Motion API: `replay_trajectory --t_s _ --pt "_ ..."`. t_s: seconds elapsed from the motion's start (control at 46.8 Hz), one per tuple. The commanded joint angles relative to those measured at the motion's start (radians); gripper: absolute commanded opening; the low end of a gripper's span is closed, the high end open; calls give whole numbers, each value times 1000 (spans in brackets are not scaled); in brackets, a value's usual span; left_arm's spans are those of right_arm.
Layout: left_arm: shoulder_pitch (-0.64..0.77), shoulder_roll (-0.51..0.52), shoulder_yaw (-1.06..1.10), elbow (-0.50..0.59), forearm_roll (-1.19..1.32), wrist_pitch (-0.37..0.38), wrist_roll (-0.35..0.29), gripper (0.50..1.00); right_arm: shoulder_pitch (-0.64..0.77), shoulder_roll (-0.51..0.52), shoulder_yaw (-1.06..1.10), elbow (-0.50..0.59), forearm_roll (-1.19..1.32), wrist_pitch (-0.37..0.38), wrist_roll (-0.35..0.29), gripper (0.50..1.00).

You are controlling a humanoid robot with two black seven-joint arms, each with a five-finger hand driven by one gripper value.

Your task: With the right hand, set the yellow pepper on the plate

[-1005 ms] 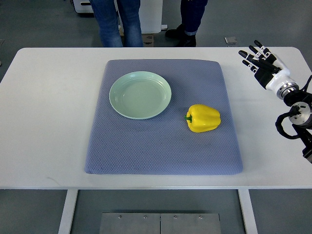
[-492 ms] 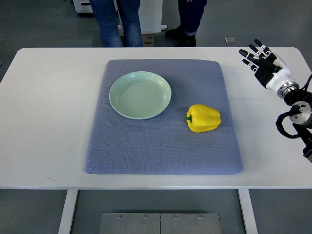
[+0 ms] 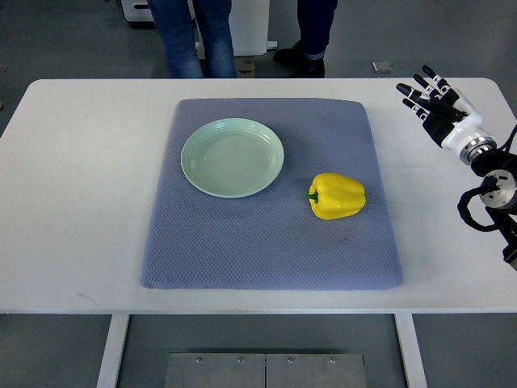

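A yellow pepper (image 3: 337, 196) lies on its side on the right part of a blue-grey mat (image 3: 271, 234), its green stem pointing left. A pale green plate (image 3: 233, 157) sits empty on the mat's upper left, a short way from the pepper. My right hand (image 3: 428, 99) hovers over the table's far right corner, fingers spread and holding nothing, well to the right of the pepper. The left arm does not show.
The mat lies on a white table (image 3: 81, 202). Two people's legs (image 3: 194, 32) stand just beyond the far edge. The right forearm and its cables (image 3: 489, 190) hang along the table's right edge.
The right hand has stayed in place; the pepper and the plate have not moved.
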Motion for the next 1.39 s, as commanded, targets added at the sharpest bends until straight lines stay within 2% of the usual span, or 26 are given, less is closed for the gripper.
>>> replay_trajectory --t_s 0.0,0.214,0.556,0.834,1.005,1.198,1.369 --pt "0 0 0 0 0 0 0 1000 2 -4 0 0 0 18 5 1000" --pt "0 0 0 0 0 0 0 1000 3 -44 -38 13 -8 62 5 998" --pt "0 0 0 0 0 0 0 1000 40 -147 -184 132 -54 85 11 981" --pt "0 0 0 0 0 0 0 1000 94 -247 -324 252 -231 136 89 970" --pt "0 0 0 0 0 0 0 1000 146 -290 -428 304 -334 141 133 970" --pt "0 0 0 0 0 0 0 1000 277 -317 -665 332 -374 139 204 945" --pt "0 0 0 0 0 0 0 1000 350 -317 -793 361 -376 139 218 929"
